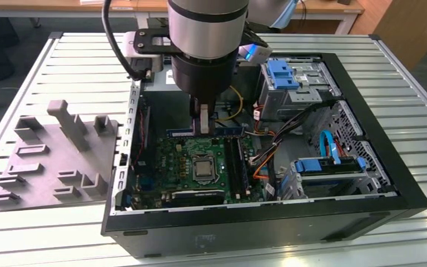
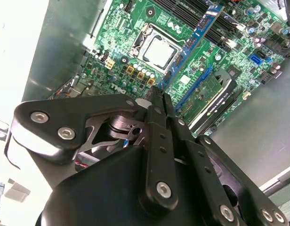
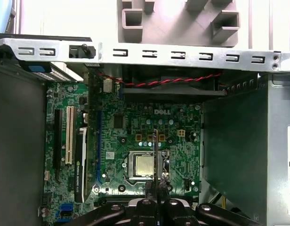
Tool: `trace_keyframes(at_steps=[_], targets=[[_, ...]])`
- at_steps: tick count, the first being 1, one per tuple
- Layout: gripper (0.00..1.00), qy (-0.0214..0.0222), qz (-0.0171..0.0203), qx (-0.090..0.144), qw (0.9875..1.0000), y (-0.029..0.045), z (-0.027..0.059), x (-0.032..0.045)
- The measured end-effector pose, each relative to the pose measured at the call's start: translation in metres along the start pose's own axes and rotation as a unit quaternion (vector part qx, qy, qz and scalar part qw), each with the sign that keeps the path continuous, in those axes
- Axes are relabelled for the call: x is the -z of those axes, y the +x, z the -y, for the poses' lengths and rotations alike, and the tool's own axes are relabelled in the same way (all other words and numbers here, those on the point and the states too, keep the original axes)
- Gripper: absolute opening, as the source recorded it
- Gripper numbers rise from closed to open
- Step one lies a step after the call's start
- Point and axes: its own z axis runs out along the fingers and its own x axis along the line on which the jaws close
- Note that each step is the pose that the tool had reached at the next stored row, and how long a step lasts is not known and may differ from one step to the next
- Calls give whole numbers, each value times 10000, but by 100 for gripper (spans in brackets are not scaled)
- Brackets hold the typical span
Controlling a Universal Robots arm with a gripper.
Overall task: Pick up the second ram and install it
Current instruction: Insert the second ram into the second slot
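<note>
My gripper (image 1: 204, 123) hangs inside the open computer case, shut on the second ram (image 1: 227, 132), a narrow blue-green stick held level and on edge just above the green motherboard (image 1: 173, 161). The long black memory slots (image 1: 233, 160) lie a little nearer the camera than the stick, beside the processor socket (image 1: 200, 167). In the second wrist view the ram (image 2: 197, 33) runs out from the closed fingertips (image 2: 157, 94) over the board. In the first wrist view the ram (image 3: 155, 146) shows as a thin edge-on line above the socket (image 3: 144, 165).
The black case wall (image 1: 273, 222) rings the work area. A blue-handled drive cage (image 1: 295, 83) and orange and black cables (image 1: 264, 158) crowd the exterior view's right. A graphics card (image 2: 211, 94) stands in its slot. A grey moulded parts tray (image 1: 50, 161) lies outside the case on the slatted table.
</note>
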Motion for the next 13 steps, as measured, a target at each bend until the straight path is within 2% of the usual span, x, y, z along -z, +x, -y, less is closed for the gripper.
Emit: trace_keyframes(at_steps=[4,7,10,13], targets=[[13,23,10,-314,9995,0,0,-8],[13,43,19,-590,9982,1,0,-14],[13,63,27,-858,9963,2,1,-20],[13,83,36,-1134,9935,2,1,-27]])
